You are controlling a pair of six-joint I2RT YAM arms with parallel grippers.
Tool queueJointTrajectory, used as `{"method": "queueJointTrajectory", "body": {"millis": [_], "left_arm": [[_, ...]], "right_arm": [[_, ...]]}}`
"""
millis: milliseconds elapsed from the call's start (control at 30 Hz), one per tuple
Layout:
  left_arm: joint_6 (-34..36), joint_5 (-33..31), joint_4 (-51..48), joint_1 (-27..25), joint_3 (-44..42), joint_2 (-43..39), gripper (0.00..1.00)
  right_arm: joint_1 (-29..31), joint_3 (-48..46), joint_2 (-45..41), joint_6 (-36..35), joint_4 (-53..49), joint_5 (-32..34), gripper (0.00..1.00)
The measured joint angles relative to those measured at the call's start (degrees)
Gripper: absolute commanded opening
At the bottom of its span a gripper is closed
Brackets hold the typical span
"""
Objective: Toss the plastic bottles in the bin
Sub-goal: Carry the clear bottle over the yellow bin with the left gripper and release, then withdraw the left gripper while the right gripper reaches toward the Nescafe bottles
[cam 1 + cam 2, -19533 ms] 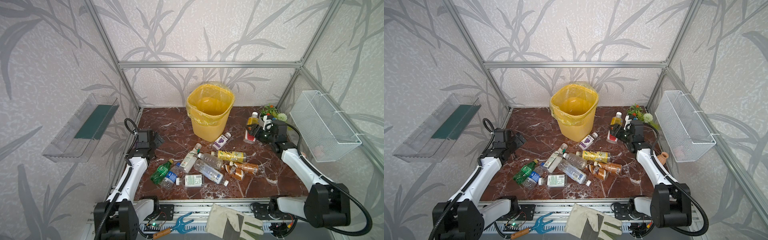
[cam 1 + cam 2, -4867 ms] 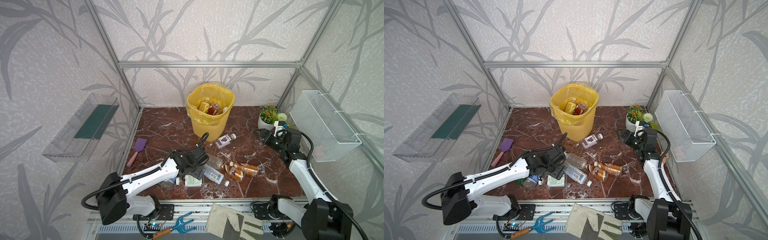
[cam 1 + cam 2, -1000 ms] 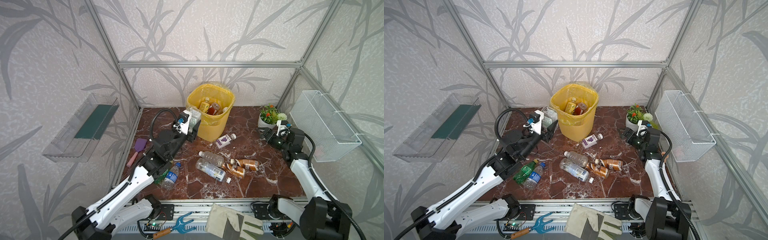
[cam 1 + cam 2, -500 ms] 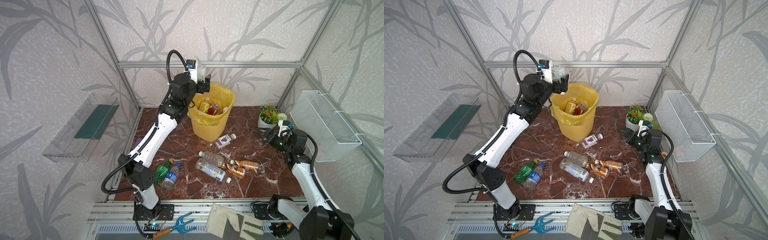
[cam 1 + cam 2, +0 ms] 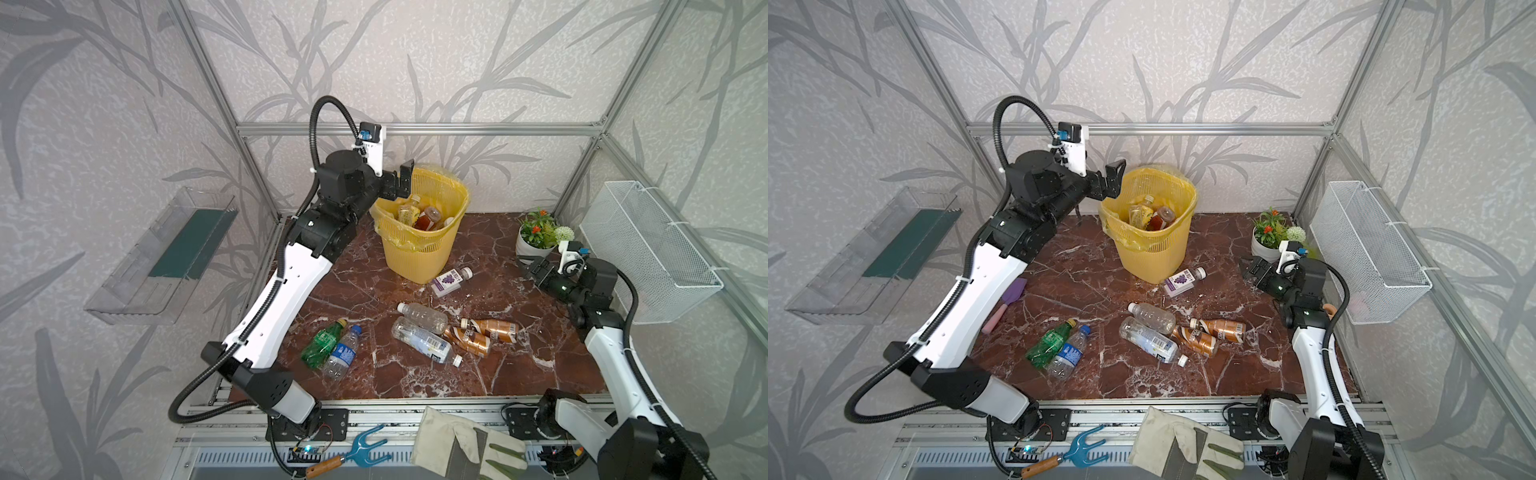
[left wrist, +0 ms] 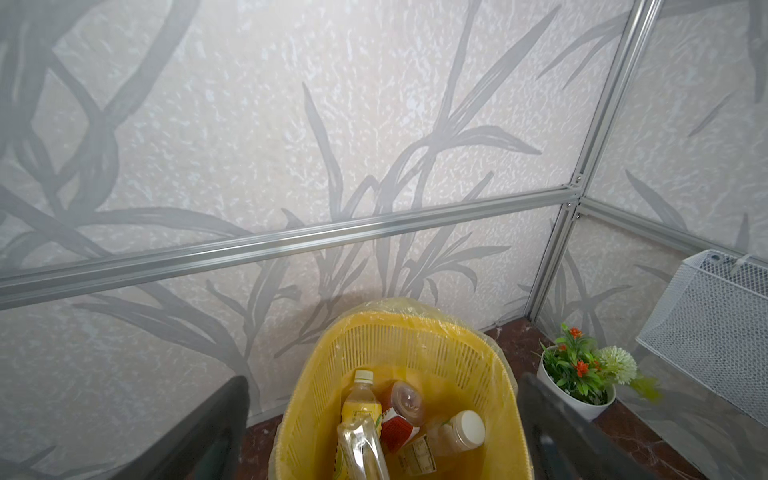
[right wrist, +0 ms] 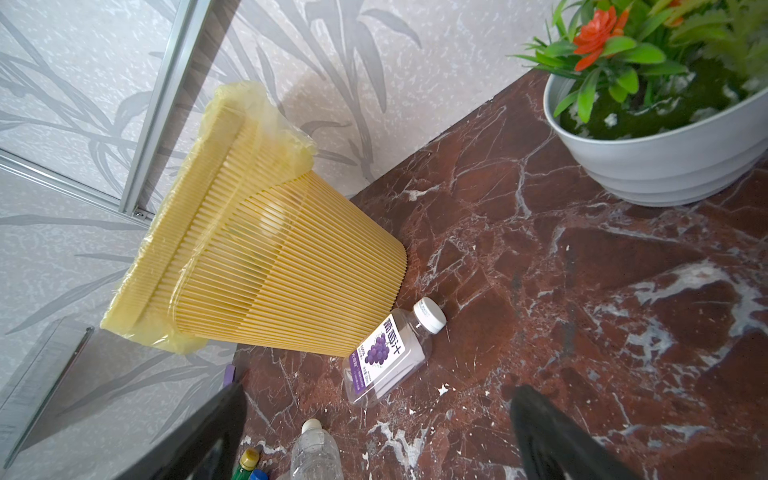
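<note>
at the back of the bench (image 5: 519, 374), the yellow bin (image 5: 419, 249) stands upright, its bag liner folded over the rim. the left jaws hang just above the bin's left rim, spread wide with nothing between them. the left wrist view looks down past them into the bin. four plastic bottles show inside it: a yellow-label bottle (image 6: 360, 405), a red-label bottle (image 6: 401, 417), a white-capped bottle (image 6: 457, 432) and a crumpled clear bottle (image 6: 361, 451) nearest the camera.

seven more lie on their sides on the bench. the grape-label bottle (image 5: 451, 281) lies just beside the bin's foot, cap pointing away from it. nearer the front edge, a bare clear bottle (image 5: 422, 316) and a blue-and-white-label bottle (image 5: 426, 343) lie side by side. just to their right, in the same cluster, are one brown bottle (image 5: 492, 328) and a second brown bottle (image 5: 469, 344). well apart to the left, a green bottle (image 5: 322, 343) and a blue-capped bottle (image 5: 343, 353) lie touching each other.

the right jaws sit low over the right side of the bench, just beside the white flower pot (image 5: 534, 249). they are open and empty, facing the bin and the grape-label bottle. a white wire basket (image 5: 648, 249) hangs on the right wall. in a top view, a purple spatula (image 5: 1011, 297) lies by the left arm.
</note>
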Motion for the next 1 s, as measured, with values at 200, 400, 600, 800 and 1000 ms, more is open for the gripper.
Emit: {"method": "queueJointTrajectory", "body": {"millis": [200, 400, 600, 800, 1000], "left_arm": [[-1.7, -3.87, 6.99, -1.01, -19.74, -11.13, 0.99], [-7.61, -14.32, 5.84, 1.05, -31.98, -19.32, 0.99], [-15.56, -19.43, 3.15, 5.84, -39.87, -25.83, 0.99], [-25.66, -21.55, -1.44, 12.26, -48.06, -29.7, 0.99], [-33.0, -21.11, -5.49, 18.16, -53.72, -32.7, 0.99]], "right_arm": [[0.0, 0.26, -0.17, -2.78, -6.67, 1.57, 0.95], [2.43, 5.31, 0.04, -10.75, -16.57, 4.59, 0.92], [12.41, 14.12, 3.3, -22.32, -26.25, 10.84, 0.84], [22.47, 18.27, 6.99, -32.28, -34.93, 18.16, 0.7], [31.47, 20.94, 10.93, -38.86, -41.88, 24.92, 0.56]]}}
